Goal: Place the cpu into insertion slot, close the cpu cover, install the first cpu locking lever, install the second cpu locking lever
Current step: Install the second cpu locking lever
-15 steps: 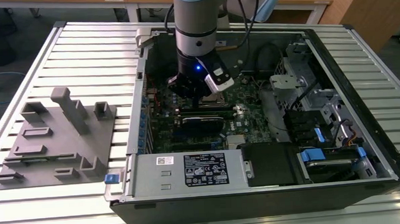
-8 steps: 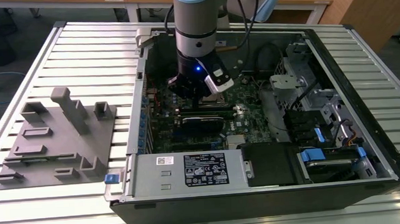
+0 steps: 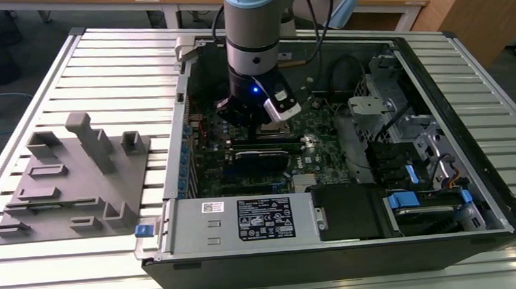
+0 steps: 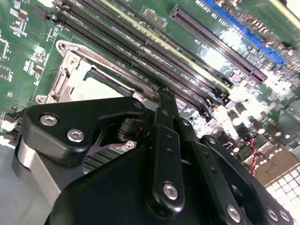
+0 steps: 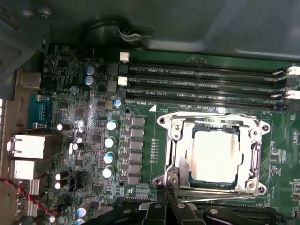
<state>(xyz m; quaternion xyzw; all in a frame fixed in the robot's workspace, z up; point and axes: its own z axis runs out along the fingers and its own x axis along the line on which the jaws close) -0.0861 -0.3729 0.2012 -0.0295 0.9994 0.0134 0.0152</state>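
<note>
The cpu [image 5: 213, 156] shows its pale silver top inside the insertion slot [image 5: 265, 127] on the green board. The cpu cover [image 5: 178, 140], a silvery frame, lies flat around it. One thin wire lever [image 5: 211, 115] runs along the slot's memory side. Another [image 5: 220, 191] runs along the side by my gripper. My gripper [image 5: 168, 193] is shut, its black fingertips touching that edge of the slot. In the second wrist view my gripper [image 4: 161, 96] stands right beside the cover [image 4: 70, 70]. In the exterior view my gripper [image 3: 255, 118] reaches down into the open computer case, covering the slot.
Long black memory slots [image 5: 201, 82] lie just beyond the socket. A row of capacitors [image 5: 111, 140] and rear ports [image 5: 33, 145] sit to one side. The case holds a power supply [image 3: 244, 220] and a drive cage [image 3: 405, 131]. A grey fixture [image 3: 76, 178] stands on the slatted table.
</note>
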